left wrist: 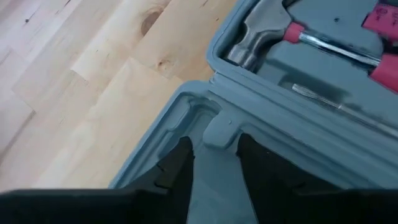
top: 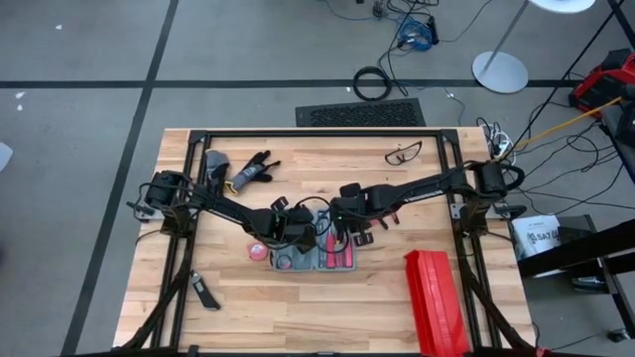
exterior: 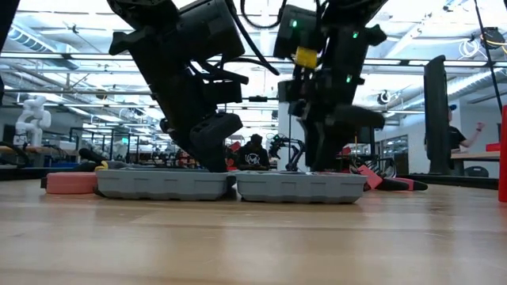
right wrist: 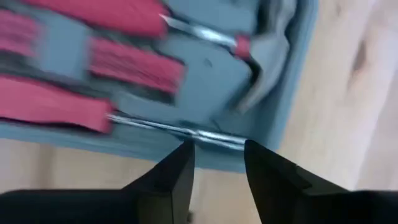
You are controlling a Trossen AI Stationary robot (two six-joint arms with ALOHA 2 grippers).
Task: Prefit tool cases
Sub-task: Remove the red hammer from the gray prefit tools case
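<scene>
The blue-grey tool case [top: 313, 258] lies open and flat on the table's middle, its two halves side by side [exterior: 238, 186]. One half holds a hammer [left wrist: 255, 43] and red-handled tools [right wrist: 124, 62] in grey slots. My left gripper [left wrist: 214, 149] is open, slanting down over the left half, its fingers on either side of a small tab [left wrist: 217, 129] on the wall between the halves. My right gripper [right wrist: 217, 149] is open, pointing steeply down over the tool half's rim, just short of a metal shaft [right wrist: 186, 132]. My left gripper's fingertips [left wrist: 186, 152] come down onto the case's left half beside the middle tab; I cannot tell whether they touch it. My right gripper's fingertips [right wrist: 183, 155] stand at the tool half's rim; I cannot tell whether they touch it, since that view is blurred.
A pink round object [top: 258, 250] lies just left of the case. A long red ribbed box [top: 437, 302] stands at the near right. A black glove [top: 253, 171] and safety glasses [top: 402, 152] lie at the far side, a black tool [top: 205, 293] at the near left.
</scene>
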